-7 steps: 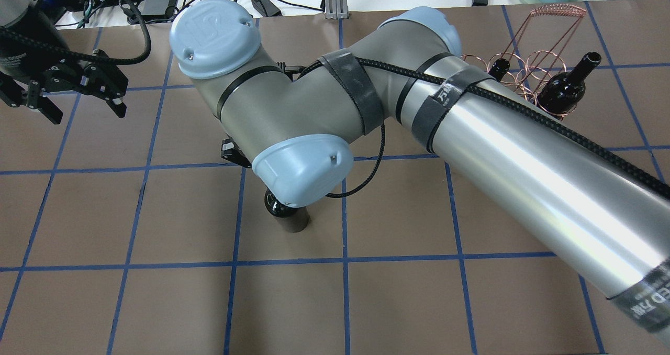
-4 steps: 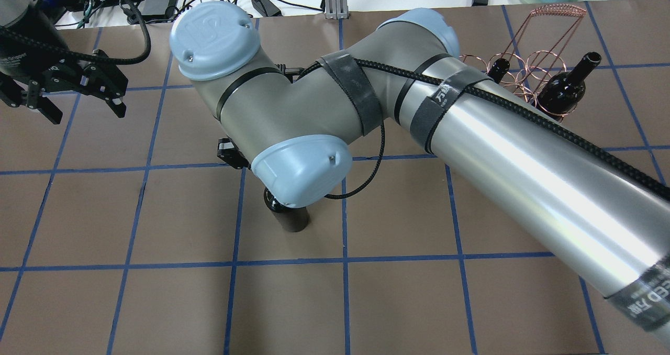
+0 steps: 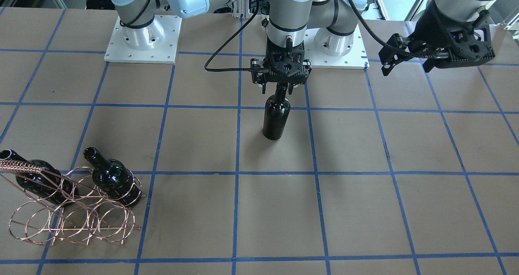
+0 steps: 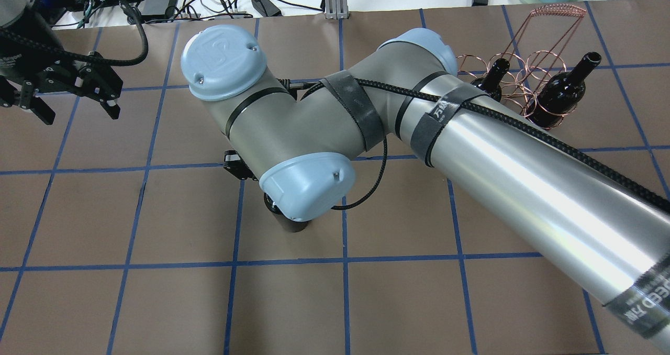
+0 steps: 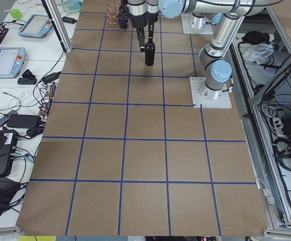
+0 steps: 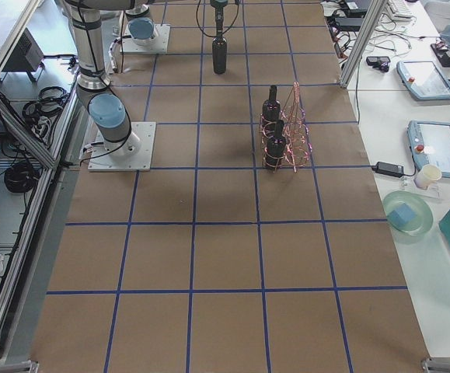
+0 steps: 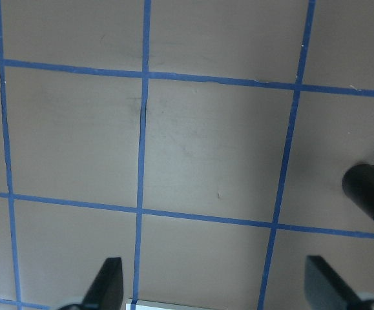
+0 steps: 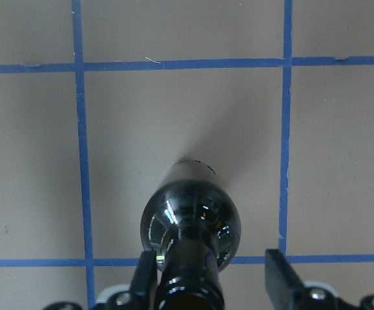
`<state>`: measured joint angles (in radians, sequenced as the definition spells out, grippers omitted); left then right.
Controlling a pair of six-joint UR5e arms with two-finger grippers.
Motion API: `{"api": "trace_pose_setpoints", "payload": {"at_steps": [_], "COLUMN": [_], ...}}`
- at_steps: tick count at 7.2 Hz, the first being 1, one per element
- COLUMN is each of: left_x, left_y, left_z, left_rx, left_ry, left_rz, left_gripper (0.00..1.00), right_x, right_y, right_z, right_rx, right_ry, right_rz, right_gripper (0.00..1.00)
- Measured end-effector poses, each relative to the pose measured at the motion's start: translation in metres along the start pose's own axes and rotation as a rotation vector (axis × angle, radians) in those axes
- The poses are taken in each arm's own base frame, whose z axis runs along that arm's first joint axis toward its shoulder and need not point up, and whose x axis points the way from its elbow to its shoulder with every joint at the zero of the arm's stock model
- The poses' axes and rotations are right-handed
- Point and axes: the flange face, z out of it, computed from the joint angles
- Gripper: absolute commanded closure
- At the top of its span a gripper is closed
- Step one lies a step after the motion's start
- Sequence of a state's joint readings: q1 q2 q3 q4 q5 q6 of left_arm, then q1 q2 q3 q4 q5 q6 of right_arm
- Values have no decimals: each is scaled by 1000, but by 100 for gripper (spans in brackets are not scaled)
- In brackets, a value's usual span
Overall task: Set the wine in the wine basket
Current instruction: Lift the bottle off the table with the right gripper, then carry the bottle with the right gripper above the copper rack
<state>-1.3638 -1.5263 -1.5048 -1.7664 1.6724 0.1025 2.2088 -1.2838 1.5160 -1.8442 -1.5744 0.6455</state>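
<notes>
Edged down-frame overhead since a second ago. Straddling neck of upright wine (image 3: pixel 277 119), frame centre, with right gripper (image 3: pixel 279 89) unclosed; left gripper (image 3: pixel 406 67) spread, upper right. Next: clamp, lift, carry to wine basket (image 3: pixel 18 167), lower left.

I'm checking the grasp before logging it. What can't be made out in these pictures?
Overhead view: the right arm hides the right end effector and most of the standing bottle.
Right wrist view: the bottom edge cuts off the bottle's mouth.
Side views: too small to show whether fingers touch the neck.
Front view: the left edge clips the basket handle.
</notes>
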Motion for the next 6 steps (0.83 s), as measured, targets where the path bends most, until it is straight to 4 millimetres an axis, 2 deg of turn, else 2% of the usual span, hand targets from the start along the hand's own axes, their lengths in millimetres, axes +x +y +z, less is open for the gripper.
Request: {"api": "trace_pose_setpoints", "payload": {"at_steps": [4,6], "left_x": [1,9], "left_y": [1,1], "left_z": [0,0], "left_rx": [-3,5], "left_ry": [-6,27], "left_rz": [3,9], "left_gripper": [0,0], "right_x": [0,1], "right_y": [0,-1], "right_z": [-1,-7], "right_rx": [4,12], "right_ry": [-5,-13], "right_rz": [-1,-1], "right_gripper": [74,75]}}
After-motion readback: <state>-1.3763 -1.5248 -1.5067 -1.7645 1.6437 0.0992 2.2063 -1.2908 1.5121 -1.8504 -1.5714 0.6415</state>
